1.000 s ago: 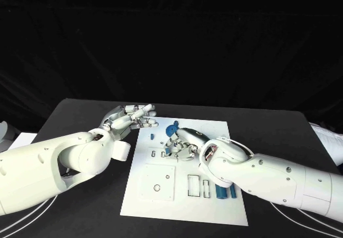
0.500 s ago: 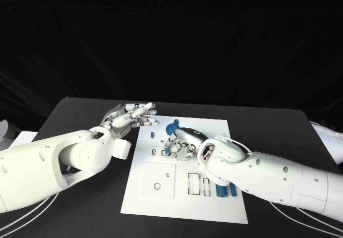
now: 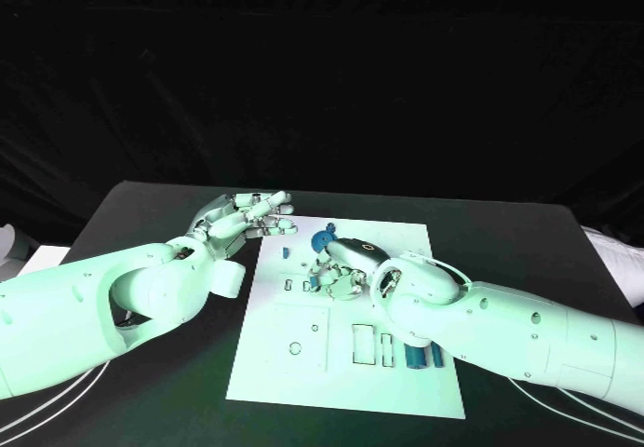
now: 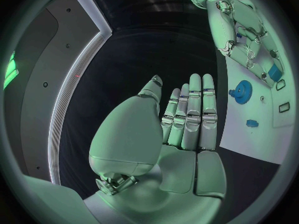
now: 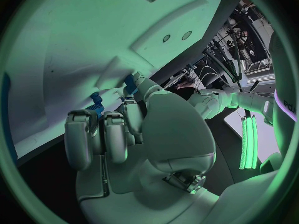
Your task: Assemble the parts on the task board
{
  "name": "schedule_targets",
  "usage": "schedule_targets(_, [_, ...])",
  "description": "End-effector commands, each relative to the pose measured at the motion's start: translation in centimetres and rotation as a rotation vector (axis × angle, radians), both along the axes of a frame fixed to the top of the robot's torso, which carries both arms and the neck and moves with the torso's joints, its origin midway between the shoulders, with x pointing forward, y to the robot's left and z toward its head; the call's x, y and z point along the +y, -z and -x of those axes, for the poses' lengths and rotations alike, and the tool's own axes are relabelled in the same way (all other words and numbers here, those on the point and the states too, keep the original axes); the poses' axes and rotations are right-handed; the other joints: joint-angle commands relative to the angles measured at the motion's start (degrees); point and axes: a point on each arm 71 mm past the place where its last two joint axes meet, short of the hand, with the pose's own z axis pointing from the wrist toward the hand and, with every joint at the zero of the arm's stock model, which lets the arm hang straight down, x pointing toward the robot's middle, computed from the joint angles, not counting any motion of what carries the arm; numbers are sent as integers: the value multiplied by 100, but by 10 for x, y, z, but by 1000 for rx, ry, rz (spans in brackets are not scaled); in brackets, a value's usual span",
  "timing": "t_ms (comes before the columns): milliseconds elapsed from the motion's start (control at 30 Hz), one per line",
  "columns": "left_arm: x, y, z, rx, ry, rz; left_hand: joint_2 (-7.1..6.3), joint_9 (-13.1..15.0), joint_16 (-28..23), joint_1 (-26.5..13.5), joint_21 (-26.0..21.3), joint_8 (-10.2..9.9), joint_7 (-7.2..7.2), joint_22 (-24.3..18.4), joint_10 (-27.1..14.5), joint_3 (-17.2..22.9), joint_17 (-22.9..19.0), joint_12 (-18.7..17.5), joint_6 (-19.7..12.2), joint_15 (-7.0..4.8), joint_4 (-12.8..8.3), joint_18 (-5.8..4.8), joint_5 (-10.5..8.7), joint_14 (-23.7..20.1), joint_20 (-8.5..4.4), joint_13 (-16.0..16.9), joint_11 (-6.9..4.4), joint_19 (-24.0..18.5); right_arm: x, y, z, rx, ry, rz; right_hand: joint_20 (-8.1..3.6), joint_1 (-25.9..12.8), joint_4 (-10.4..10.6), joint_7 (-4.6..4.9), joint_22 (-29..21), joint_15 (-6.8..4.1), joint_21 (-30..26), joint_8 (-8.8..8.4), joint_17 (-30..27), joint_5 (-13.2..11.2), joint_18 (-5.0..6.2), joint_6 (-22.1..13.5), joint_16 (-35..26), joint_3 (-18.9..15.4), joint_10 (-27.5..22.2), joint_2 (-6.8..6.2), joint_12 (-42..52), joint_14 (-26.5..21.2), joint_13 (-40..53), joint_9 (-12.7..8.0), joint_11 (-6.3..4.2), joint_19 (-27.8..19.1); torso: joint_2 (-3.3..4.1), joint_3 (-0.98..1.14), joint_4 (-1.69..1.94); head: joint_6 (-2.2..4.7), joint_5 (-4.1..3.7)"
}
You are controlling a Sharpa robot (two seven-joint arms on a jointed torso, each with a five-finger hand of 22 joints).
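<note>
Your right hand (image 3: 342, 270) was down on the board (image 3: 295, 372), its fingers curled around a small blue part (image 5: 95, 102) near the gear (image 3: 324, 242). Your left hand (image 3: 248, 217) was spread, holding nothing, over the desk (image 3: 148, 223) just beside the board's far corner.

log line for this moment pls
left hand: open, empty, at board's far-left corner | right hand: fingers curled on task board, hold unclear | blue gear: on board

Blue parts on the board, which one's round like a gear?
The blue gear near the task board's far edge, just beyond the right hand. The blue pieces by the right forearm are straight bars.
</note>
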Motion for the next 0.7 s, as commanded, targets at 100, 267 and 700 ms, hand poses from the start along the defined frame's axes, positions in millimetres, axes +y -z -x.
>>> schedule_targets(100, [-2, -1, 0, -6, 16, 14, 58, -4, -33, 18, -22, -19, 32, -5, -24, 7, 5, -31, -23, 11, -27, 23, -24, 22, -10, -7, 8, 43, -4, 13, 2, 36, 10, 118, 16, -168, 28, 54, 412, 49, -37, -73, 1278, -40, -20, -128, -22, -82, -109, -119, -189, 532, -370, -54, 32, 83, 1, 0, 0, -13, -3])
schedule_targets(267, [-1, -1, 0, -6, 16, 13, 58, -4, -33, 18, -22, -19, 32, -5, -24, 7, 5, -31, -23, 11, -27, 23, -24, 22, -10, -7, 8, 43, -4, 13, 3, 26, 16, 133, 49, -288, 81, 90, 392, 80, -51, -105, 1277, -15, -16, -223, -24, -169, -178, -248, -357, 531, -469, -81, 67, 75, -2, -3, 2, -14, -11])
schedule_targets(700, [-1, -1, 0, -6, 13, 12, 58, -4, -33, 18, -22, -19, 32, -5, -24, 7, 5, -31, -23, 11, -27, 23, -24, 22, -10, -7, 8, 43, -4, 12, 4, 10, 29, 140, 74, -378, 148, 111, 377, 101, -62, -106, 1274, 20, -12, -307, -28, -249, -220, -351, -463, 530, -539, -109, 89, 69, -1, -6, 1, -6, -14])
